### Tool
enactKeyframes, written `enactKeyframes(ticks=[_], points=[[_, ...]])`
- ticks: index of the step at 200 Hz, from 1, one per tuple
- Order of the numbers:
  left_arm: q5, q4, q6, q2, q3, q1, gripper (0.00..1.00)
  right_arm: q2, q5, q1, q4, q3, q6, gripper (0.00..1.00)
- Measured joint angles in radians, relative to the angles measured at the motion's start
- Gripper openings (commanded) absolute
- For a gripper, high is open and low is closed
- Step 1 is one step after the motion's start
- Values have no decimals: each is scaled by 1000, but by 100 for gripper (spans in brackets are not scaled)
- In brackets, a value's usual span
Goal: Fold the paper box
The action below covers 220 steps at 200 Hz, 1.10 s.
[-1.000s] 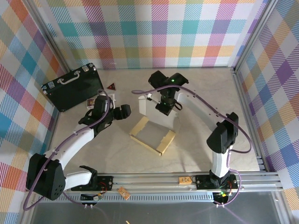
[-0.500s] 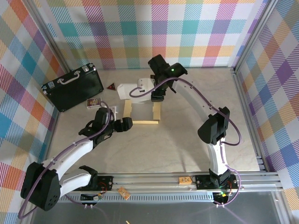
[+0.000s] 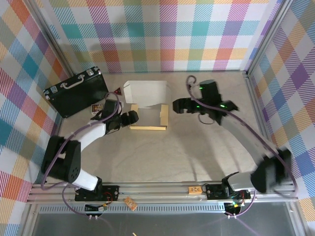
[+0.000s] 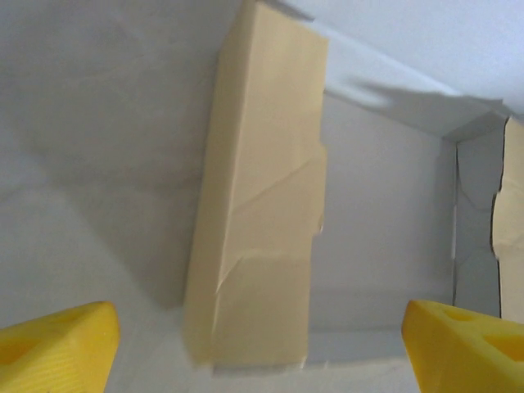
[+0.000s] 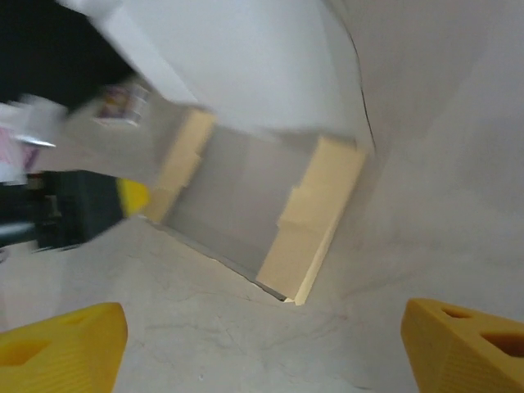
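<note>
Paper box (image 3: 147,115) on the table (image 3: 197,157), toward the back: side walls up, white lid flap open. Lid closing looks left. Left gripper (image 3: 132,118) just beside its left wall, right gripper (image 3: 178,106) near its right wall. Both gape wide, empty.

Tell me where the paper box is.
In the top view the paper box lies toward the far wall, between the left hand and right hand, right of the black case.

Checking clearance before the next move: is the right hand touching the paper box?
Apart. In the right wrist view, bare table lies between the open right hand and the paper box.
</note>
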<state>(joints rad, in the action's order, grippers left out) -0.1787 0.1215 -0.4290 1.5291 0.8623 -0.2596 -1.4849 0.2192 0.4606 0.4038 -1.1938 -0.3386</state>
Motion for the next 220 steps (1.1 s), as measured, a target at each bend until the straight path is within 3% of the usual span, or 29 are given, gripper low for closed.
enactKeyframes(ticks=[22,36,54,99,146,186,220], points=[[16,8,18,88,65,3,78,-320,-26,33,-3,-64,-143,84],[18,9,32,142,93,11,73,-426,-32,46,-3,-85,-205,81],[13,14,42,211,126,23,65,-484,-34,51,13,-129,-255,69],[4,35,61,293,187,32,24,-557,-55,65,-21,-263,-314,38],[63,55,54,293,187,-8,17,-595,-147,97,6,-280,-290,36],[163,129,35,259,179,-76,15,-598,-281,150,60,-283,-250,0],[241,185,21,237,176,-127,11,-598,-360,175,104,-294,-208,0]])
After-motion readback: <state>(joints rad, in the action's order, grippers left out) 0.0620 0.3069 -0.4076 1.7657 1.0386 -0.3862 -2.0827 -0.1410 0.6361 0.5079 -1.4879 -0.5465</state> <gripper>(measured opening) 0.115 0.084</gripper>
